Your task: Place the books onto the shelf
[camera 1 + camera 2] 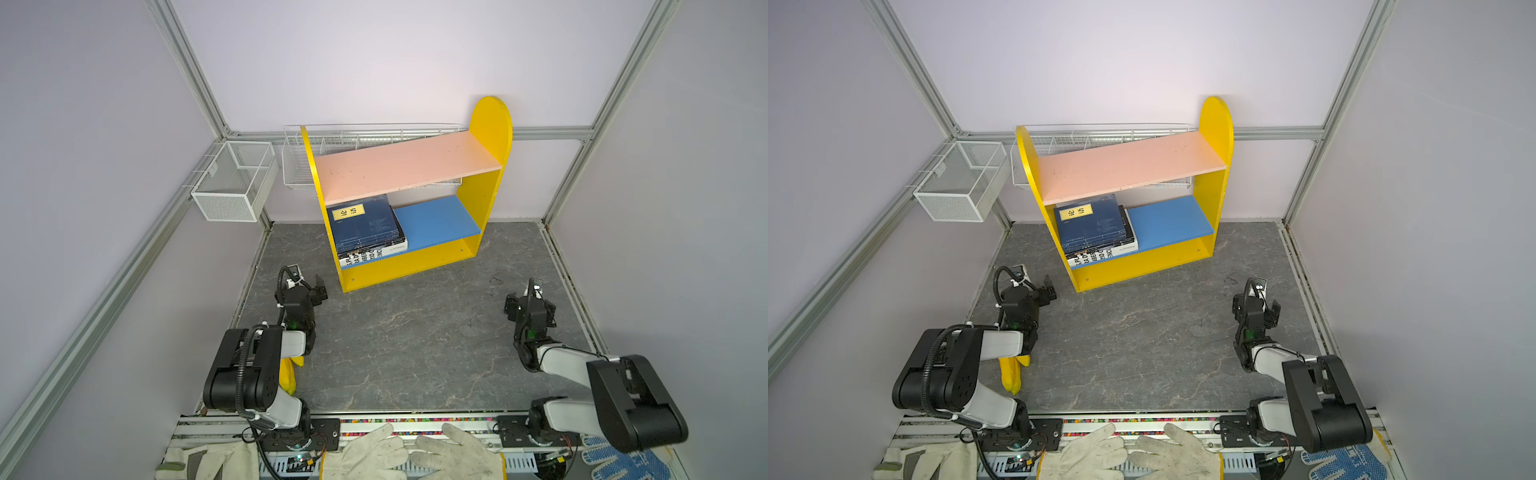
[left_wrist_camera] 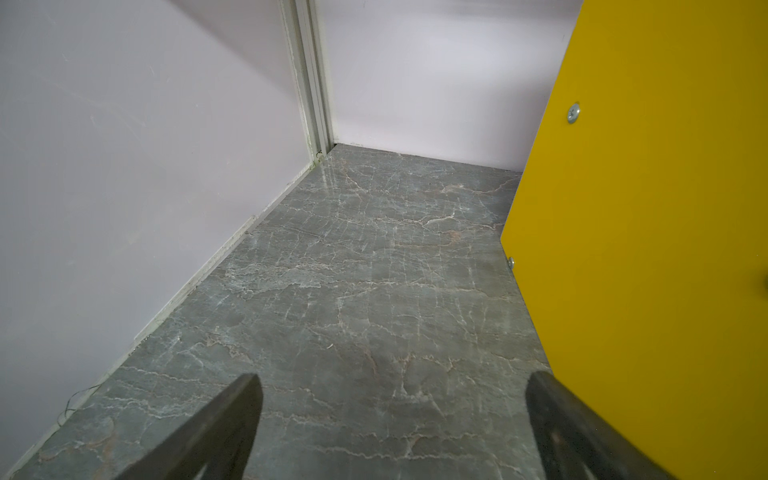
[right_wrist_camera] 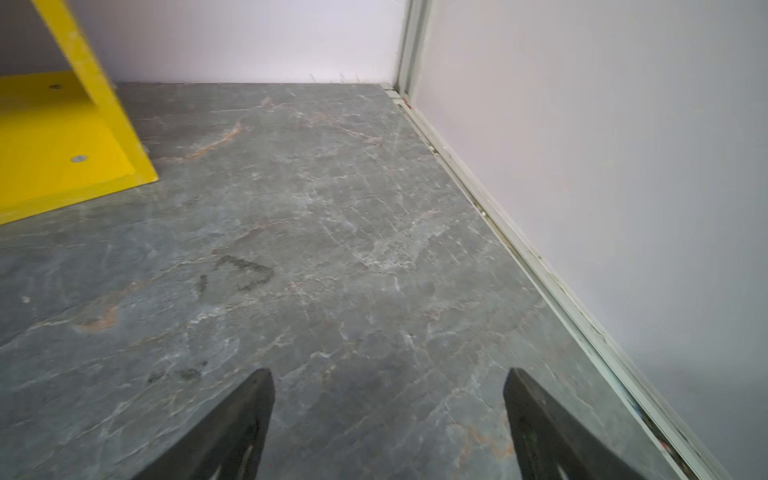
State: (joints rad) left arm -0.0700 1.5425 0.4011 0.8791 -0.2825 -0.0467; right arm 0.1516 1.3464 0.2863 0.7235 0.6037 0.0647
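1. A white mesh basket (image 1: 232, 183) hangs on the left wall, well apart from the shelf.
2. The left end effector (image 2: 392, 376) hovers low over the grey marbled surface (image 1: 415, 340), its jaws spread wide with nothing between them. It is just beside the shelf's left yellow panel. Yellow bananas (image 1: 287, 374) lie on the surface, partly hidden under this arm.
3. The shelf (image 1: 490, 124) stands at the back of the surface, turned slightly, with its round-topped side panel on the right.
4. The books (image 1: 365, 224) lie flat in one stack at the left end of the blue lower board (image 1: 436, 220), under the pink upper board (image 1: 407, 166). A navy book with a yellow title label is on top, dark books lie beneath it, and a thick white one with black lettering is at the bottom. The exact count cannot be told.
5. A long white wire basket (image 1: 374, 135) hangs on the back wall behind the shelf.
6. The right end effector (image 3: 388, 370) hovers over the bare surface well right of the shelf, jaws spread and gripping nothing.
7. White work gloves (image 1: 415, 453) lie along the near edge.
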